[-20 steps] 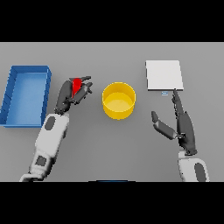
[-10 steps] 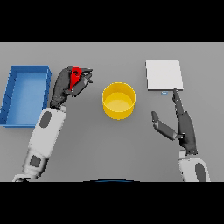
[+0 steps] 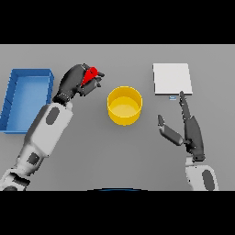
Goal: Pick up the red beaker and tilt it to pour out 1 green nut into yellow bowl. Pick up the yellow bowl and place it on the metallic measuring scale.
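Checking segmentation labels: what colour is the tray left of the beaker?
Blue tray, clearest in the head view.

even, flat light, moderately bright.
soft faint shadow under the round yellow bowl [image 3: 124, 105] on the plain grey table [image 3: 114, 156]; no glare, no edge distortion, edges slightly soft throughout.

I work at what looks like a lab bench: a plain grey table [image 3: 137, 156], a flat square metallic measuring scale [image 3: 171, 78] at upper right, a small red beaker [image 3: 92, 74] upper left, and a blue rectangular bin [image 3: 13, 98] at far left.
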